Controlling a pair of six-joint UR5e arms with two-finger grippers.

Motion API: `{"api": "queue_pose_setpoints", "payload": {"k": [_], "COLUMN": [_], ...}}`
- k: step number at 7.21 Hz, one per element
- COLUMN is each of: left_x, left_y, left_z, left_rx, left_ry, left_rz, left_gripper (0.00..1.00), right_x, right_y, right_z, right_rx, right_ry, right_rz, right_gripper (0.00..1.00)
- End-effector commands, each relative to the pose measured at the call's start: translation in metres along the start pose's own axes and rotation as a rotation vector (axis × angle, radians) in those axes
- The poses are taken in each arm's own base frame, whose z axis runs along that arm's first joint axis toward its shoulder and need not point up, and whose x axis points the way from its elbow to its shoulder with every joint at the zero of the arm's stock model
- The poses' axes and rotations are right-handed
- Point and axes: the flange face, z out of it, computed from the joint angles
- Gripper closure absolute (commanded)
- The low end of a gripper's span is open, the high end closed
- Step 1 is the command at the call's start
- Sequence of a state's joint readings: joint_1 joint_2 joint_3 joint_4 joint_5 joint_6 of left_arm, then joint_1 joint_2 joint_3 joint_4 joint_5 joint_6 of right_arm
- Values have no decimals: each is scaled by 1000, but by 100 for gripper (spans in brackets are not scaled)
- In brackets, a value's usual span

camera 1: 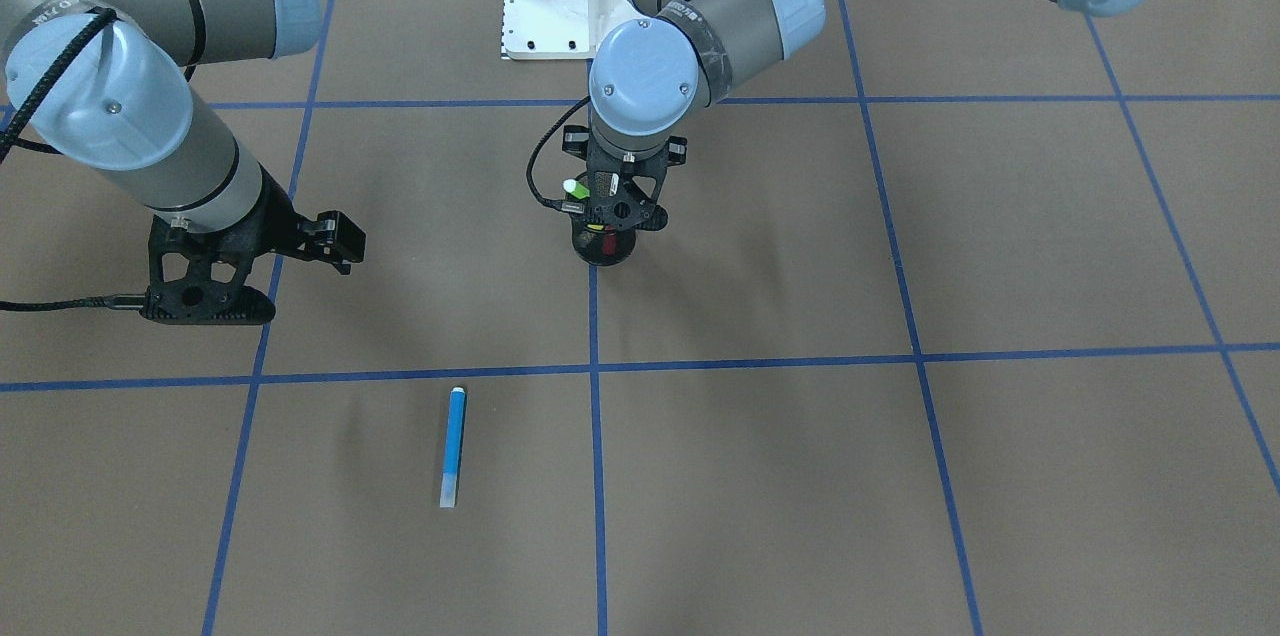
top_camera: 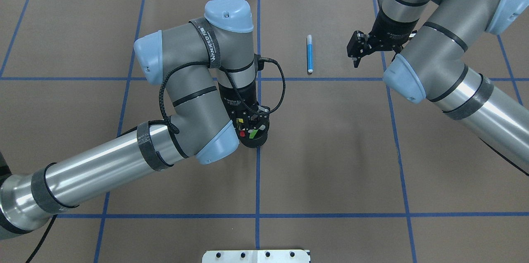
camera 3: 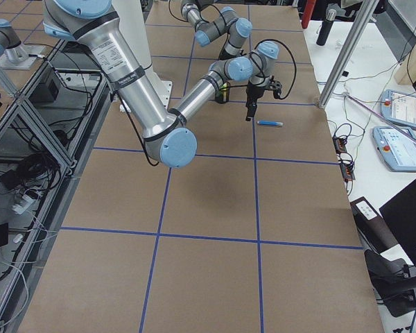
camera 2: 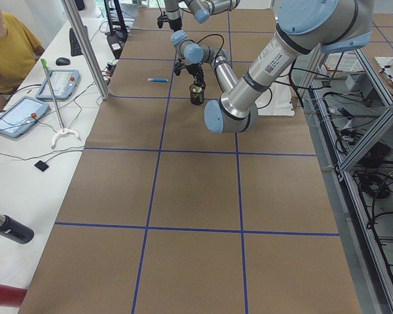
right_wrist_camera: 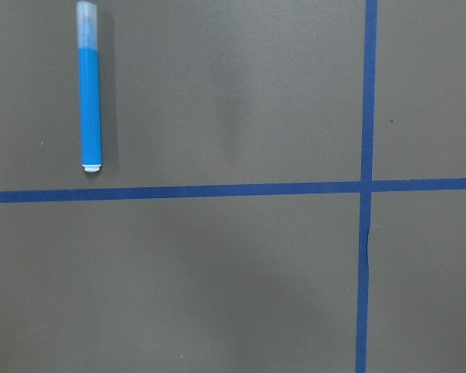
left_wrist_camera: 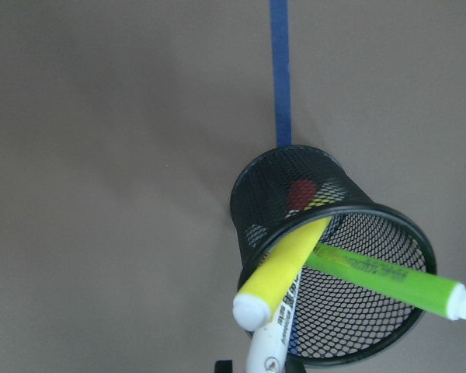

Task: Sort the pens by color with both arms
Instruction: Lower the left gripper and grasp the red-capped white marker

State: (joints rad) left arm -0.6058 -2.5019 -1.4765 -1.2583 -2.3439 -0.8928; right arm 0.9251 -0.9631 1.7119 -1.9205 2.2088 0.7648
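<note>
Black mesh cup (left_wrist_camera: 268, 194) holding yellow marker pen (left_wrist_camera: 283, 260) and green marker pen (left_wrist_camera: 380, 276) is overhung by left gripper (camera 1: 612, 212); finger state cannot be told. Blue marker pen (camera 1: 453, 446) is laid flat near right gripper (camera 1: 340, 241), likewise unreadable.

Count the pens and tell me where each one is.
4: the blue pen lies flat on the table; the yellow pen, green pen and white-barrelled pen lean in the mesh cup. Others may hide inside.
</note>
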Motion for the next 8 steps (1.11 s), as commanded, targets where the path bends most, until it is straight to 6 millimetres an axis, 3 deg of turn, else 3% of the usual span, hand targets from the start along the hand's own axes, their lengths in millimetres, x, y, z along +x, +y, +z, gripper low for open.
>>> {"api": "queue_pose_setpoints", "payload": {"k": [1,3,6,8], "left_x": [5,9,0,-5], "left_y": [12,40,104,116], "left_z": [-12,-39,-113,-144], "left_rx": [11,20,74,134], "left_ry": [16,24,63,100], "left_rz": [19,28,52,70], "left_gripper": [95,99,100,100], "right_x": [-1,-1,-2,-3], "right_y": [0,0,1,1], "right_z": [-1,-1,-3,-3], "right_rx": [1,2,6,5], "right_ry": [-2,-1,-4,-5], "right_rz": [-3,-3,-5,-6], "right_gripper": [1,1,1,1]}}
